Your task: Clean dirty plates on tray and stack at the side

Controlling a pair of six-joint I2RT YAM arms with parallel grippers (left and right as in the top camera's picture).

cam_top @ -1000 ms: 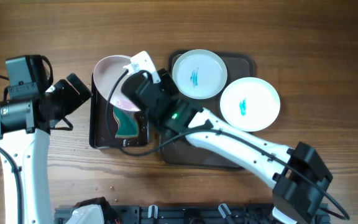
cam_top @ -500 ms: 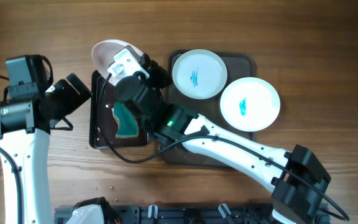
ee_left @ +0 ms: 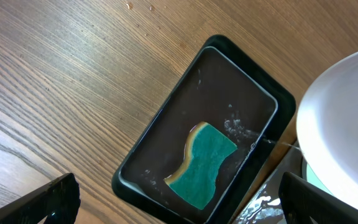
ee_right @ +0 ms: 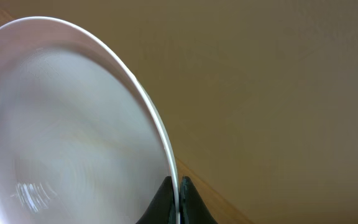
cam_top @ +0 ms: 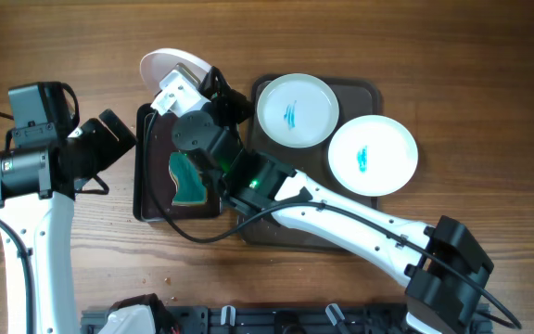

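My right gripper [cam_top: 196,85] is shut on the rim of a plain white plate [cam_top: 167,66] and holds it tilted on edge just beyond the far end of the small black tray [cam_top: 143,186]. In the right wrist view the fingertips [ee_right: 166,198] pinch the plate's rim [ee_right: 73,118]. Two plates with teal smears, one at the far left [cam_top: 297,110] and one at the right [cam_top: 373,155], lie on the dark brown tray [cam_top: 365,91]. My left gripper [cam_top: 115,139] is open and empty, left of the black tray. The held plate shows in the left wrist view [ee_left: 347,118].
The black tray holds a teal sponge [cam_top: 189,178], wet in the left wrist view [ee_left: 204,165]. My right arm [cam_top: 341,218] lies across the brown tray's near-left part. Bare wood table [cam_top: 452,56] surrounds both trays.
My right gripper has carried the plate from above the black tray toward the table's far side and tipped it more on edge. The sponge is now uncovered. The left arm has not moved.
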